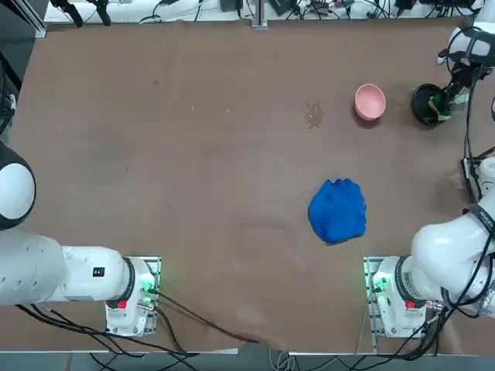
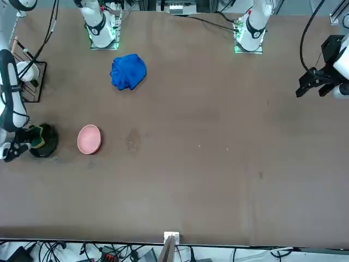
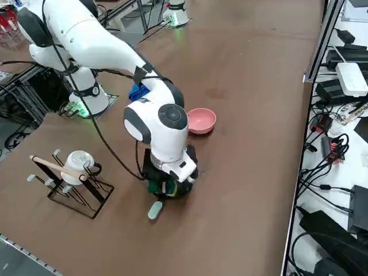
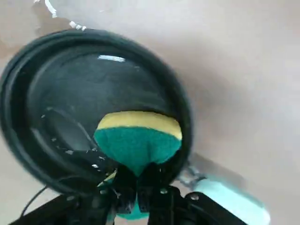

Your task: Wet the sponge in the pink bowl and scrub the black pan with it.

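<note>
The sponge [image 4: 137, 140] is pinched between the right gripper [image 4: 137, 180] jaws, green face out, and held inside the black pan [image 4: 56, 93] for scrubbing. The pink bowl [image 1: 370, 101] sits just left on the tabletop [image 1: 193, 170].

In the right side view the right arm's wrist hides most of the black pan [image 3: 187, 158] near the middle of the picture. The right gripper [image 4: 138, 180] pinches the sponge [image 4: 138, 136], covering its lower end.
</note>
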Robot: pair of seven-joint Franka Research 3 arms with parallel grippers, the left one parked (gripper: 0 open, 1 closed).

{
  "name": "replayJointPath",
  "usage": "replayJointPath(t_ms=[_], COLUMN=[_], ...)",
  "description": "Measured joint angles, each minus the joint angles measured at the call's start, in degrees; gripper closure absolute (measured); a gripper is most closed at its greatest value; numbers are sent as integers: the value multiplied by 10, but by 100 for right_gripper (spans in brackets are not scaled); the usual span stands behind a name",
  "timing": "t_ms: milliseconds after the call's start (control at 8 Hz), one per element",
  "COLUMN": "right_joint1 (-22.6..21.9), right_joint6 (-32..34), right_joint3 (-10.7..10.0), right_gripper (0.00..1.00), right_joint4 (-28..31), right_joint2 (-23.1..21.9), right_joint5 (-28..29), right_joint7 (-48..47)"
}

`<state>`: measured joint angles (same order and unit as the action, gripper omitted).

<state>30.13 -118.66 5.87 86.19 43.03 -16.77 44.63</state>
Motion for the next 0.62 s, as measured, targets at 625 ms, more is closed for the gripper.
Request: replayJointPath(t_ms=[625], right_joint1=[-39], right_joint6=[-25], right_joint3=[8], right_gripper=[94], right_joint4=[0], right_joint2=[3], right_joint5=[0], right_joint7=[-112])
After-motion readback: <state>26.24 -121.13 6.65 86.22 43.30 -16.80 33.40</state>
